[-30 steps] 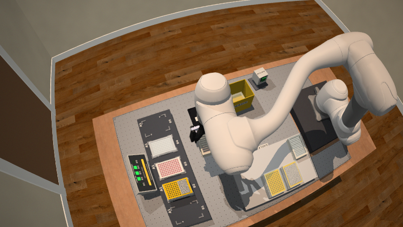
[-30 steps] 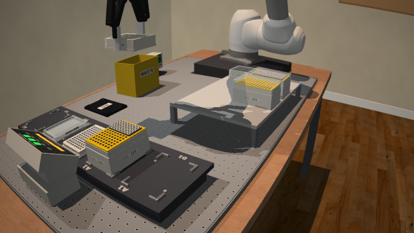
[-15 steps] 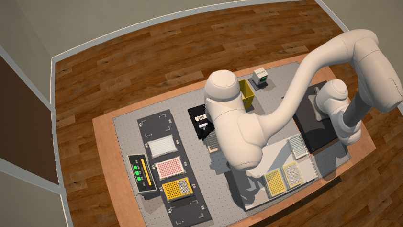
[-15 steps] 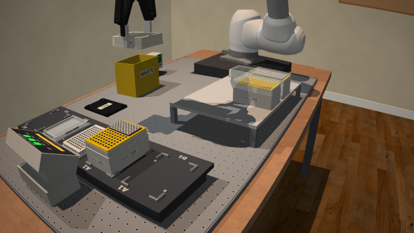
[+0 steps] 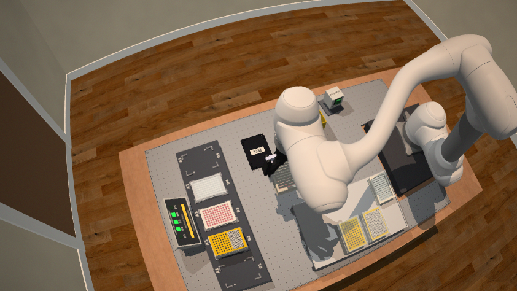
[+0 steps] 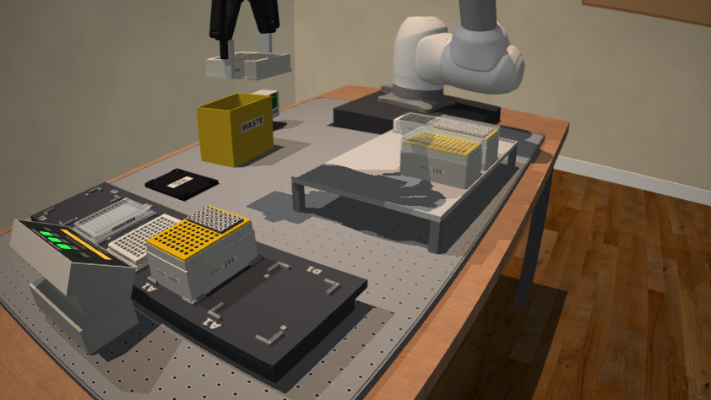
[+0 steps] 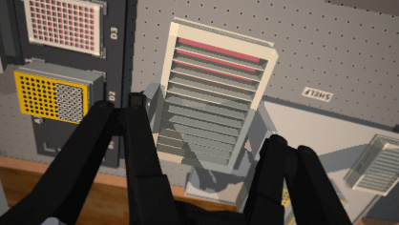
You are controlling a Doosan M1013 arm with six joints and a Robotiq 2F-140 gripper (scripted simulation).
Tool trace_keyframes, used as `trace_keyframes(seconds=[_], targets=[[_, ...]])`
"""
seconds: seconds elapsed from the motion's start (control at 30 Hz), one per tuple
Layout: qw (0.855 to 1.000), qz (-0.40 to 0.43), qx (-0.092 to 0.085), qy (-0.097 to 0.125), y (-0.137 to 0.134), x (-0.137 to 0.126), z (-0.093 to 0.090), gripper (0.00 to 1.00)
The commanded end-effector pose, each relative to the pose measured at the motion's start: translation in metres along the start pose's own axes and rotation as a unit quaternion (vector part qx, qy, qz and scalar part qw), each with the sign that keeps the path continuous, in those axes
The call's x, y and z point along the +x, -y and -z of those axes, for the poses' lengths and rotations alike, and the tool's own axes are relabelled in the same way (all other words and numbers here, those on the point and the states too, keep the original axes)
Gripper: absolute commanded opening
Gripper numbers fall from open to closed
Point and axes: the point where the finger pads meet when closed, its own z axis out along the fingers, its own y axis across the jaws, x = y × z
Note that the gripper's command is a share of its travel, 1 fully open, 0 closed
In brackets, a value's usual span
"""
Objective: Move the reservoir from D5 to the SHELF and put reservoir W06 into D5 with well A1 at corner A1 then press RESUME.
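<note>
My gripper (image 6: 244, 49) is shut on a 12-trough reservoir (image 6: 248, 64) and holds it level, high above the table. In the wrist view the reservoir (image 7: 215, 100) shows red liquid in a few far troughs, between my fingers. From above, the reservoir (image 5: 283, 177) hangs over the grey table between the deck and the shelf (image 5: 361, 212). Position D5 (image 5: 201, 159) shows bare brackets. A second reservoir (image 5: 381, 187) lies flat at the shelf's far end and also shows in the wrist view (image 7: 379, 164).
The deck holds a clear plate at D4 (image 5: 207, 186), a pink plate at D3 (image 5: 217, 215) and a yellow tip rack at D2 (image 5: 228, 241). Two tip racks (image 5: 363, 228) stand on the shelf. RG nest (image 5: 258, 154), waste bin (image 6: 235, 129), RESUME key (image 5: 334, 97) and panel (image 5: 180, 222) stand around.
</note>
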Motion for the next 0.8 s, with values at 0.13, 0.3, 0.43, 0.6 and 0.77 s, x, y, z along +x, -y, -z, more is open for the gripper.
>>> trace_keyframes(seconds=[0.13, 0.3, 0.43, 0.6, 0.77], targets=[[1.000, 0.000, 0.000, 0.000, -0.013, 0.001, 0.000, 0.00], [1.000, 0.000, 0.000, 0.000, -0.022, 0.001, 0.000, 0.00], [1.000, 0.000, 0.000, 0.000, -0.031, 0.001, 0.000, 0.00], [1.000, 0.000, 0.000, 0.000, -0.043, 0.002, 0.000, 0.00], [1.000, 0.000, 0.000, 0.000, -0.050, 0.002, 0.000, 0.00]])
